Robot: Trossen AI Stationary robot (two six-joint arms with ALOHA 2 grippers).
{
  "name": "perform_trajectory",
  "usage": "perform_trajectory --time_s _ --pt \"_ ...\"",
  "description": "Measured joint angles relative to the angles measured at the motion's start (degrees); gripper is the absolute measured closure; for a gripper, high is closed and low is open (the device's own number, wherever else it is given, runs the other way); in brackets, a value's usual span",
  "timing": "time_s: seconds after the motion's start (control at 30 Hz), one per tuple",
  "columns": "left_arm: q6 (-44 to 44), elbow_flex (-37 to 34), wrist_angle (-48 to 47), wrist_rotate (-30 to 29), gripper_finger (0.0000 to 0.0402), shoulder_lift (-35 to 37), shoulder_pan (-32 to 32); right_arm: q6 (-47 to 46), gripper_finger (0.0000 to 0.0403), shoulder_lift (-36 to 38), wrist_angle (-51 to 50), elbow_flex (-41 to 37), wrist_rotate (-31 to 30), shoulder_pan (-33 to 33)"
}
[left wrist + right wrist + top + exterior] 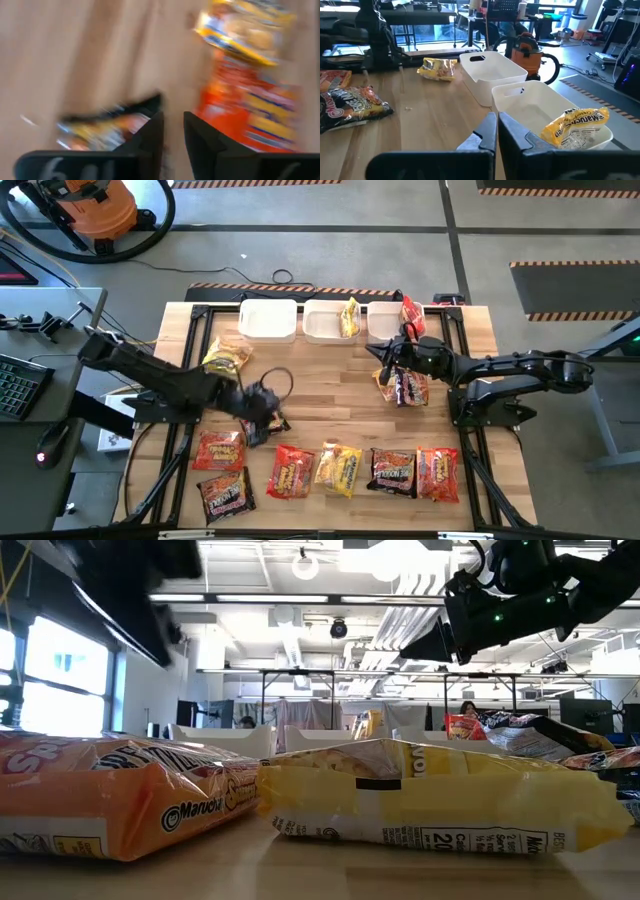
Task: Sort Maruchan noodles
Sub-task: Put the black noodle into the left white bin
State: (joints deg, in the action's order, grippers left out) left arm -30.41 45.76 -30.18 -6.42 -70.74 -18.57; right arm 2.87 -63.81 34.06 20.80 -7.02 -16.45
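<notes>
left bin (268, 319) bare, middle bin (322, 328) yellow packet (350, 318), right bin (384, 323) red packet (411, 313)

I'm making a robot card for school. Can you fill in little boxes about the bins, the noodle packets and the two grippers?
bins: three white bins in a row at the table's far edge
middle bin: one yellow packet
right bin: one red packet
left bin: looks empty
front rows: seven loose packets
left gripper: low over the table, nothing held
right gripper: shut, empty, near the bins

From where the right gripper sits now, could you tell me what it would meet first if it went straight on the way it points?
Probably the middle white bin: the shut right gripper points at its near wall, with a yellow noodle packet lying inside. Depth is hard to judge, so it might pass over the rim.
</notes>
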Motion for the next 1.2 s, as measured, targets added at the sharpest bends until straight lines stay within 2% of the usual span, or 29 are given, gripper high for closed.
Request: perform_trajectory --time_s 0.13,0.27,0.37,0.57,0.73,0.87,1.2 --pt "-14.9 3.1 -3.8 -0.17 0.0298 -2.21 -9.05 0.02 0.0403 0.0 -0.02 0.0 0.03 0.0" --pt "-21.22 6.42 -3.46 -0.88 0.028 -8.24 -18.5 0.13 0.0403 -0.02 -0.25 0.0 0.06 0.0" --pt "-23.38 10.74 -4.69 0.17 0.0273 -14.63 -22.89 0.13 0.0403 -0.04 -0.48 0.0 0.08 0.0" --pt "-24.22 20.87 -10.43 8.02 0.025 -25.23 -24.43 0.0 0.0403 -0.04 -0.4 0.0 0.12 0.0" --pt "-27.43 26.52 -10.55 15.32 0.0226 -31.16 -24.56 -0.45 0.0403 -0.04 -0.14 0.0 0.55 0.0" --pt "-29.55 29.73 -11.14 15.82 0.0208 -34.66 -26.02 -0.45 0.0403 -0.04 0.34 0.0 1.47 0.0" --pt "-26.64 36.99 -24.15 11.0 0.019 -43.86 -29.28 -0.35 0.0403 -0.04 0.73 0.0 1.46 0.0"
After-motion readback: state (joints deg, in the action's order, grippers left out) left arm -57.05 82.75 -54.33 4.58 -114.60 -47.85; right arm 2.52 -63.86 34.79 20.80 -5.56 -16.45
